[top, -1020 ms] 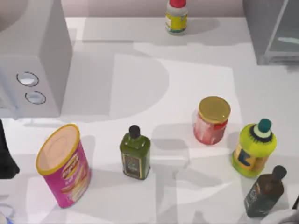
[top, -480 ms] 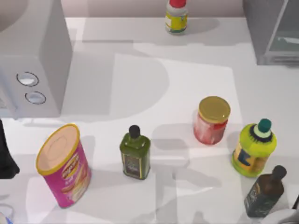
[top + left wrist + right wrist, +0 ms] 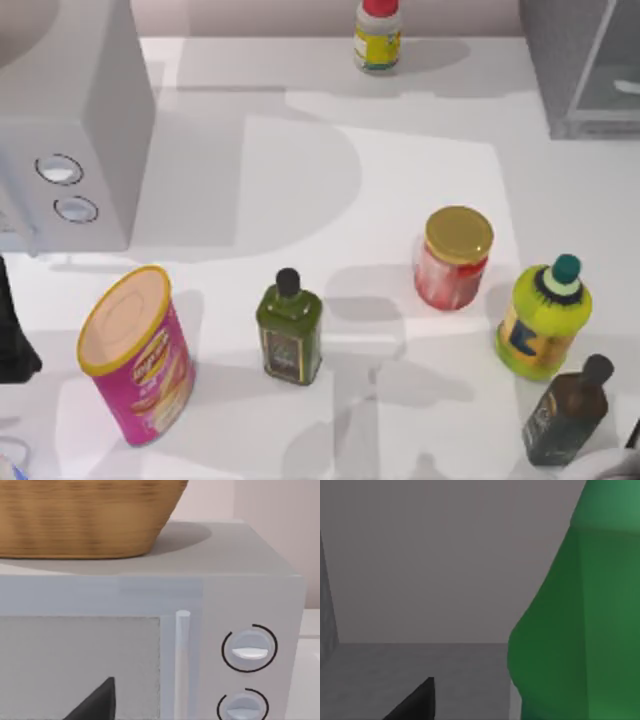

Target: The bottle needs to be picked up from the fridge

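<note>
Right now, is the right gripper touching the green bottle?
Cannot tell. The right wrist view shows the bottle close beside a dark finger, but no contact or gap plainly.

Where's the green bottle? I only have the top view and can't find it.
Observer: The right wrist view has it. The bottle stands close ahead of the right gripper.
Operator: Inside the fridge?
Observer: Grey walls and a grey floor surround it there, which fits the fridge interior.
Operator: Left arm?
Observer: Parked. The left gripper faces the dial box, which carries a wicker basket on top.
</note>
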Robot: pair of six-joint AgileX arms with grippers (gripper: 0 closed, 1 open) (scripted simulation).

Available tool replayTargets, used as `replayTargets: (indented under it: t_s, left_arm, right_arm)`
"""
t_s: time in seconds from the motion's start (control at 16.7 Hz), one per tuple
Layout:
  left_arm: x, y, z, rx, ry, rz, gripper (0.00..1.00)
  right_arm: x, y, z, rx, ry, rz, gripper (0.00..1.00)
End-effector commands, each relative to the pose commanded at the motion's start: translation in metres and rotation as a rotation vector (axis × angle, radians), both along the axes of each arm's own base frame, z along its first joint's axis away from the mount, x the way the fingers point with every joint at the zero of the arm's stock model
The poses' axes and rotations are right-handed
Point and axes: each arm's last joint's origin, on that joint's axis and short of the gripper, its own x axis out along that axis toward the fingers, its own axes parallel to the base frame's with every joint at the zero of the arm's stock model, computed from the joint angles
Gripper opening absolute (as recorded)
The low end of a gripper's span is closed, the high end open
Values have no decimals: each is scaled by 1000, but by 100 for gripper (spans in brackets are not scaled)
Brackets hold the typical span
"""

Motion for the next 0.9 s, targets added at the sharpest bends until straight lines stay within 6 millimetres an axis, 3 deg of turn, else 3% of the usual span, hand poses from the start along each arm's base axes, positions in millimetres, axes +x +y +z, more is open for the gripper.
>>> replayTargets:
  t_s: [0.12,0.9]
  left_arm:
    - [0,0,0,0,0,0,100]
    - [0,0,0,0,0,0,100]
  right_arm:
    - [0,0,0,0,0,0,100]
    - [0,0,0,0,0,0,2]
